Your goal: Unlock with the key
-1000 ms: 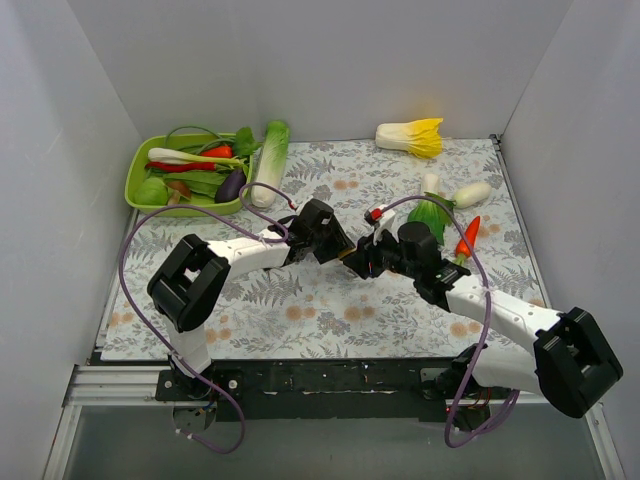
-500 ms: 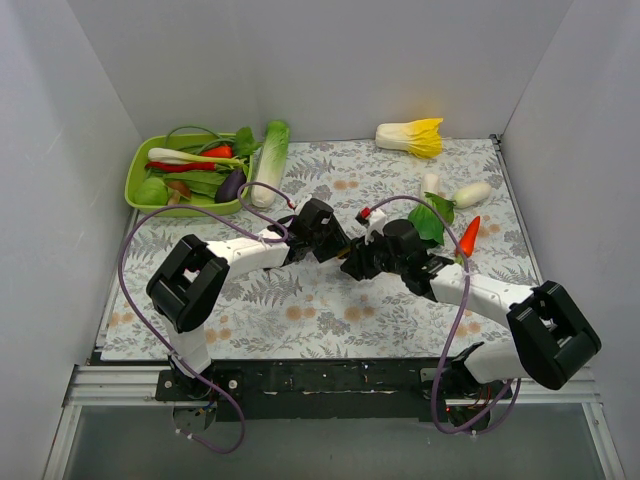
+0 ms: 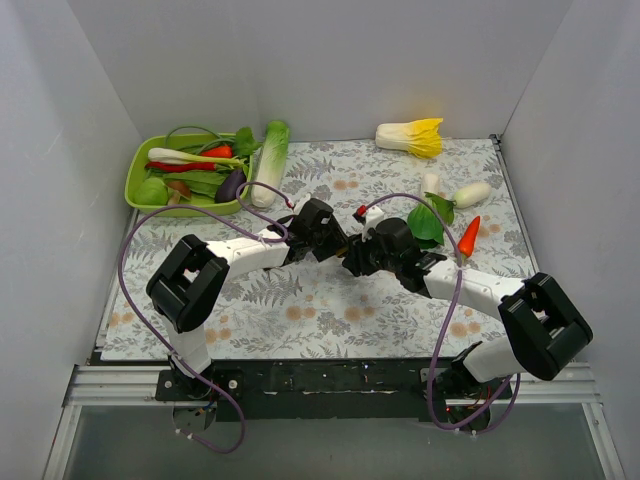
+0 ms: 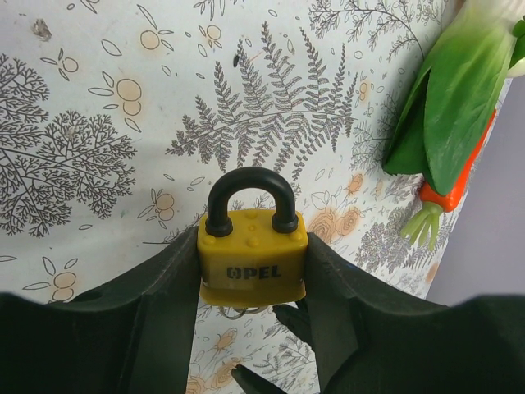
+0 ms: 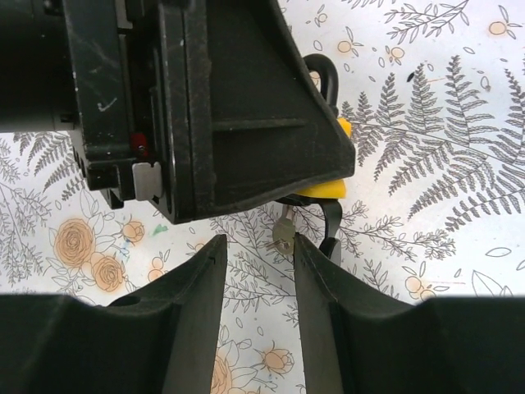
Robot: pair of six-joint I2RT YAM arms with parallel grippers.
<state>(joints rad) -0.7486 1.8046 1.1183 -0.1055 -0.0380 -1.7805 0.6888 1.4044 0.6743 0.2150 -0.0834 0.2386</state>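
Note:
My left gripper [image 4: 253, 275] is shut on a yellow padlock [image 4: 253, 258] with a black shackle, held above the floral mat with the shackle pointing away. A wire ring [image 4: 238, 310] hangs under its body. In the right wrist view, a small metal key [image 5: 284, 234] hangs below the padlock's yellow edge [image 5: 328, 190]. My right gripper [image 5: 256, 246] is open. The key lies between its fingers, close against the right finger [image 5: 316, 279], with a gap to the left one. In the top view the two grippers [image 3: 335, 243] [image 3: 357, 257] meet at mid-table and hide the padlock.
A green tray [image 3: 135, 180] of vegetables sits at the back left, with a napa cabbage [image 3: 270, 160] beside it. A yellow-leaf cabbage [image 3: 412, 135], a white radish [image 3: 470, 193], a bok choy [image 3: 428, 220] and a carrot [image 3: 467, 236] lie at the right.
My right gripper has moved down and turned a little. The left arm and the padlock have stayed in place.

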